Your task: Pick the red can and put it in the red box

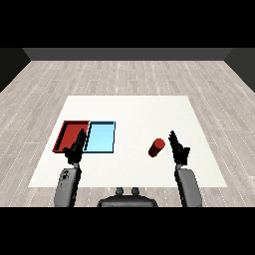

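Judging from the head view, we see the red can (156, 148) on the table, apparently ungrasped, just beside the straight-fingered right hand (179, 150), with lifting and carrying to the red tray (66, 130) remaining.

Single head view, taken from above and behind the white table (129, 107), facing forward and downward across it. The whole tabletop and the wooden floor (129, 74) beyond it lie in frame; both forearms enter from the lower corners.
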